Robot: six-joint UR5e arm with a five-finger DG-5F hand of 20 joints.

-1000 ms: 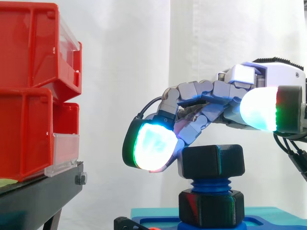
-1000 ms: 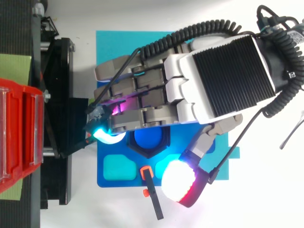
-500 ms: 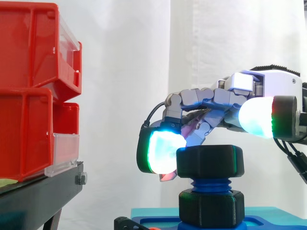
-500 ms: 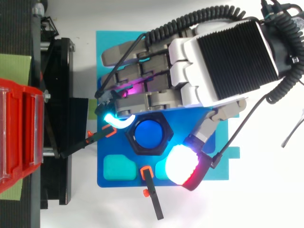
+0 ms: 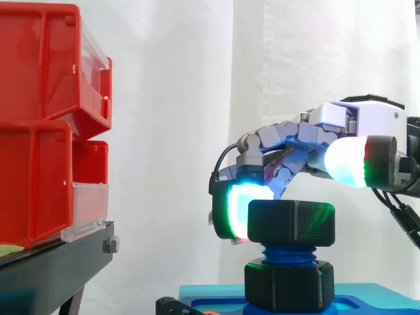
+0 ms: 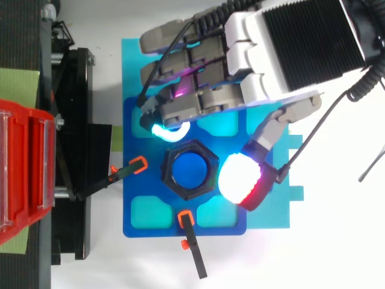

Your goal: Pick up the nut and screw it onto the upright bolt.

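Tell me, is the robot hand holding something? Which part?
Cannot tell. The hand is right beside the upper black nut on the blue bolt, but a grip isn't clear.

White curtain [image 5: 197, 98] bkgd; red bins [image 5: 39, 118] stacked on blk stand [image 5: 52, 269].

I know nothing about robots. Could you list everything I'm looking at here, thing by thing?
nut: one, black, hexagonal, at the bolt's top
bolt: one, blue, upright at the plate's middle
hex collar: one, black, round the bolt's foot
plate: one, blue with teal pockets, under the bolt
board: one, teal, beneath the plate
clamp arms: two, black with orange tips, at the plate's edges
bins: two, red, stacked on the stand
stand: one, black, left
mat: one, green, on the stand
curtain: white, behind everything
hand: one, grey and white, above the plate beside the nut
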